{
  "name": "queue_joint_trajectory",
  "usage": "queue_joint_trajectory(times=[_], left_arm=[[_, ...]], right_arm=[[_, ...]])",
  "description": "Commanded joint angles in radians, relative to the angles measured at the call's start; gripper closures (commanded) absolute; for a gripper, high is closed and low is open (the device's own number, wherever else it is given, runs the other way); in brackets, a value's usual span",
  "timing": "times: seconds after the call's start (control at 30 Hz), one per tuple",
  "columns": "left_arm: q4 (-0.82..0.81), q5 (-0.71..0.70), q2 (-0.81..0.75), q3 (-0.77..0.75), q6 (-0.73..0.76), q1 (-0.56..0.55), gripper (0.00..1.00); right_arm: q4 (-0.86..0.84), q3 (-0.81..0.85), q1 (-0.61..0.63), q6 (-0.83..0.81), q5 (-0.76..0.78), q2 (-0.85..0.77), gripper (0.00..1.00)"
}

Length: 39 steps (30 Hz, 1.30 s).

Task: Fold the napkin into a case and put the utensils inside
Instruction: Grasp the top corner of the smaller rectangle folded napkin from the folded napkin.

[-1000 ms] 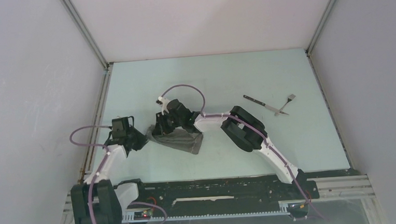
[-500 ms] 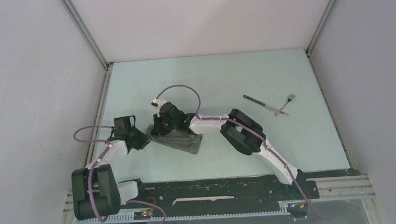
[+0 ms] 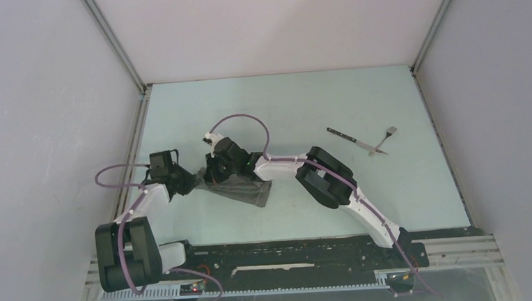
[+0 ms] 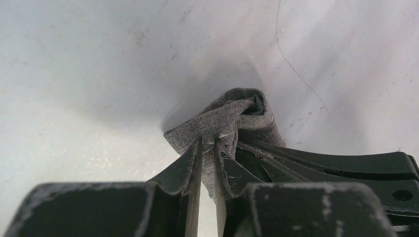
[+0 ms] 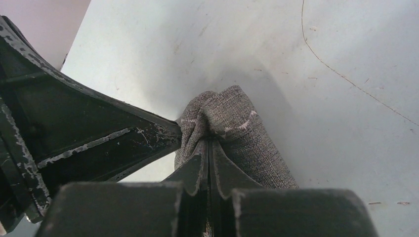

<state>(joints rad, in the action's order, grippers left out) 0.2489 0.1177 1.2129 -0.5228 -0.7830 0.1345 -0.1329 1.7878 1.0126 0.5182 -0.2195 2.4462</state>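
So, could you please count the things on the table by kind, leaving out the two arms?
Cloth: 1, the napkin
Cutlery: 2, the knife and the fork
Total: 3

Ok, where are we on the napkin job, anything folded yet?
Done: little; the napkin is a rumpled bundle, not folded flat. In hand: the left gripper and right gripper are both shut on the same bunched end of it. Left: make the folds, then tuck in the knife and fork, which lie together on the table off to the right, away from both grippers.
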Motion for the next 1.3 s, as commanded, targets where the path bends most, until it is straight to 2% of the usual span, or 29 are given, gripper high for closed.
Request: queue_joint_trajectory(times=[0.0, 0.2, 0.33, 0.5, 0.63, 0.77, 0.9, 1.07, 1.27], left_arm=[[-0.080, 0.042, 0.004, -0.017, -0.018, -0.001, 0.82], [-0.142, 0.075, 0.079, -0.031, -0.044, -0.041, 0.85], [-0.085, 0.004, -0.040, 0.018, -0.040, -0.052, 0.84], [0.019, -0.004, -0.171, 0.056, -0.007, -0.047, 0.66], [0.118, -0.023, -0.191, 0.036, 0.032, -0.060, 0.63], [0.122, -0.038, -0.176, 0.037, 0.040, -0.068, 0.66], [0.103, -0.030, -0.112, 0.016, 0.042, -0.093, 0.74], [0.081, -0.061, -0.090, 0.024, 0.045, -0.119, 0.76], [0.082, -0.074, -0.101, 0.003, 0.049, -0.119, 0.93]], right_arm=[[0.075, -0.032, 0.036, -0.015, -0.025, 0.023, 0.97], [0.047, -0.031, 0.029, 0.007, -0.075, 0.041, 0.99], [0.027, -0.046, 0.015, 0.014, -0.126, 0.038, 0.98], [-0.079, -0.124, -0.025, 0.066, -0.241, 0.005, 0.87], [-0.120, -0.141, -0.048, 0.086, -0.307, -0.008, 0.82], [-0.121, -0.125, -0.046, 0.085, -0.320, 0.001, 0.80], [-0.099, -0.100, -0.040, 0.074, -0.311, 0.017, 0.81], [-0.067, -0.069, -0.038, 0.066, -0.304, 0.031, 0.85], [-0.060, -0.068, -0.031, 0.043, -0.317, 0.022, 0.93]])
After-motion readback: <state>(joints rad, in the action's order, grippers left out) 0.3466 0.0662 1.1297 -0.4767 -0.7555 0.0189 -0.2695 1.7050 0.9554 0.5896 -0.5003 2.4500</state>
